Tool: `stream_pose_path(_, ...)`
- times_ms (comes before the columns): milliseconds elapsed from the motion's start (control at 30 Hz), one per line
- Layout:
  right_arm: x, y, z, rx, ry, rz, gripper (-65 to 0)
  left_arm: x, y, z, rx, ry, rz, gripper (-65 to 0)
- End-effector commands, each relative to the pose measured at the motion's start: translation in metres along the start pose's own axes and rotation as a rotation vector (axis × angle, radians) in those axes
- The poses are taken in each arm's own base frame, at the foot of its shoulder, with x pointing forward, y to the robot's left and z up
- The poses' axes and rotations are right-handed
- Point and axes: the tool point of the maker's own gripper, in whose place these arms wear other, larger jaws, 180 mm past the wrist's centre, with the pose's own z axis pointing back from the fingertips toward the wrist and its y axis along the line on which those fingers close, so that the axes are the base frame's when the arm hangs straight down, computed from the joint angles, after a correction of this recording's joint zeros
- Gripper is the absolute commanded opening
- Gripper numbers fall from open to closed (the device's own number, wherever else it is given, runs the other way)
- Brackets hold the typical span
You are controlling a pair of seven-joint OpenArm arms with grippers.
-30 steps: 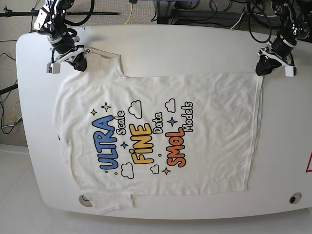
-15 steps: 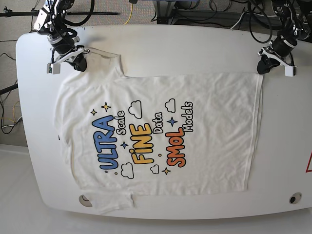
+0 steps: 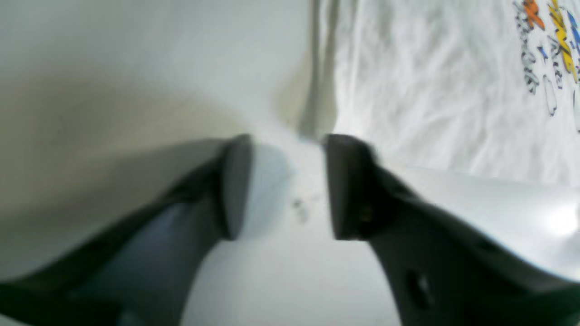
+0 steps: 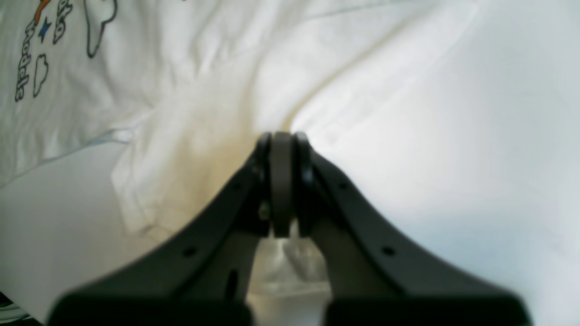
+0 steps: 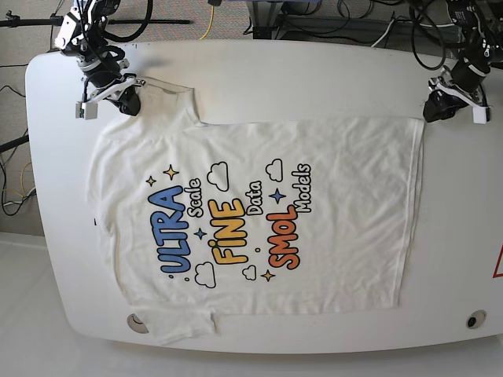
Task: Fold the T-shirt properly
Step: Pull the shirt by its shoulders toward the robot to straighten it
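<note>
white cotton fabric covers most of the white rounded table (image 5: 314, 71): the short-sleeved t-shirt (image 5: 330, 157) with its blue, yellow and orange print lies flat and face up, collar side toward the base view's left, hem toward its right.

the right gripper (image 5: 110, 96) sits on the upper sleeve at the shirt's top-left corner, in the same spot as a second ago. in its wrist view the jaws are pressed together on a pinch of the white t-shirt (image 4: 190, 136) cloth, which bunches up around the tips (image 4: 282, 181).

the left gripper (image 5: 449, 100) has shifted since the earlier frames: it was at the hem's top corner and now stands a little farther right, just off the cloth. its wrist view shows the jaws apart over bare table, gripper (image 3: 283, 185) holding nothing, with the hem corner (image 3: 317, 90) just beyond the fingertips.
</note>
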Motion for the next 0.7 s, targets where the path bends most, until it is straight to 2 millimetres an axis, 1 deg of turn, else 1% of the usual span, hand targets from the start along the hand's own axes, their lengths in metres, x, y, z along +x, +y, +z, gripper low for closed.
stream_pose_path(0, 0.0027, -0.0015, 0.0016, -0.006, 0.001, 0.017, -65.0, -0.0011, -0.0033, -0.002, -0.009, 0.015, -0.015, -35.8)
stream_pose_path(167, 0.0025, -0.0016, 0.0017, -0.006, 0.001, 0.016, -65.0, -0.0043, -0.0057, -0.0044, -0.016, 0.026, -0.012, -34.7)
stream_pose_path(233, 0.0035, -0.0016, 0.0016, -0.005, -0.001, 0.015, -65.0, -0.0063, -0.0029, -0.002, -0.008, 0.02, -0.002, -32.1)
stream_pose_path(367, 0.0044, -0.0015, 0.0017, -0.005, -0.003, 0.016, -65.0, -0.0071, -0.0028, -0.0019, -0.007, 0.018, 0.003, -32.3)
stream_pose_path(500, 0.004, -0.0021, 0.0022, -0.008, -0.002, 0.017, -65.0, -0.0075, -0.0033, -0.0028, -0.008, 0.017, 0.007, -33.4)
stream_pose_path(567, 0.0031, -0.001, 0.0018, -0.003, 0.0, 0.022, -65.0, -0.0072, -0.0072, -0.0054, -0.018, 0.011, 0.008, -35.8)
stream_pose_path(667, 0.003, -0.0009, 0.0017, -0.003, 0.0, 0.021, -65.0, -0.0074, -0.0072, -0.0058, -0.018, 0.01, 0.009, -40.9)
